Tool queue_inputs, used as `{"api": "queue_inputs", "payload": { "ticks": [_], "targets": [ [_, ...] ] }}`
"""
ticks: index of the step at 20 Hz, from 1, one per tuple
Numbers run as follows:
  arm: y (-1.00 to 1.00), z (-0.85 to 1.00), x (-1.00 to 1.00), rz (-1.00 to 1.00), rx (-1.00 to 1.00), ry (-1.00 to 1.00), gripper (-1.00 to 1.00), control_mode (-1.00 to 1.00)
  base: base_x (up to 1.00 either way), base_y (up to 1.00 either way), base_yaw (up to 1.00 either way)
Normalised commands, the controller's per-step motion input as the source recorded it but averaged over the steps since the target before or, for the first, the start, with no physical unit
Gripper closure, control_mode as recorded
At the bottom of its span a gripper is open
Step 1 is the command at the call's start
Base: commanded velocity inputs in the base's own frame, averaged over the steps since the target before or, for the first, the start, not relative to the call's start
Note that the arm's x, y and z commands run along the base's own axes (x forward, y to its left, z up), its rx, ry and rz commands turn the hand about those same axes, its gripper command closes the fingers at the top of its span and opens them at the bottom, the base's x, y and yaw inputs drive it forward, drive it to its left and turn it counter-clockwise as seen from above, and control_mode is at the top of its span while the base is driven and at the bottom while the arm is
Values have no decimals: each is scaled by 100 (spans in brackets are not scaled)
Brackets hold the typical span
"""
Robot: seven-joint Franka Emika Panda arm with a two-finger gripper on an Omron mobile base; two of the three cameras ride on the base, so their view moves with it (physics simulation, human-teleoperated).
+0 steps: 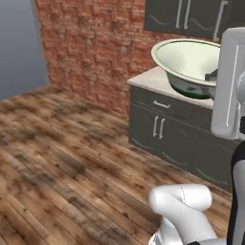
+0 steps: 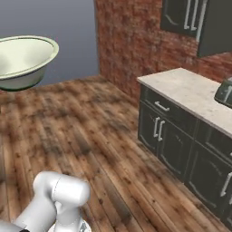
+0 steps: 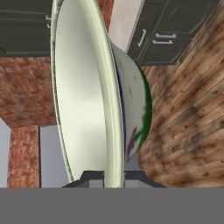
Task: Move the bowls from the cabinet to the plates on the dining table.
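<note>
So, cream-white bowl [image 1: 189, 60] is out of the cabinet [image 1: 191, 16] & up in the air, rim pinched in my gripper [image 3: 114, 177], jaws shut tight on it, one tip each side of the wall. I'd say step 1 is half done: bowl fetched, not yet set down; 2nd bowl, plates, table all to come. Room: wide wood floor [image 2: 90, 131] to the open side, w/ counter [image 2: 190, 95] edge & brick wall [image 1: 91, 52] near, so I'd swing away from those.
</note>
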Motion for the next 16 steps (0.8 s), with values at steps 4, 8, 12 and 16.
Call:
{"api": "queue_inputs", "payload": {
  "ticks": [4, 8, 12, 16],
  "targets": [
    [0, 0, 0, 0, 0, 0, 100, 100, 0, 0, 50],
    [0, 0, 0, 0, 0, 0, 100, 100, 0, 0, 50],
    [0, 0, 0, 0, 0, 0, 100, 100, 0, 0, 50],
    [0, 0, 0, 0, 0, 0, 100, 100, 0, 0, 50]
  ]
}}
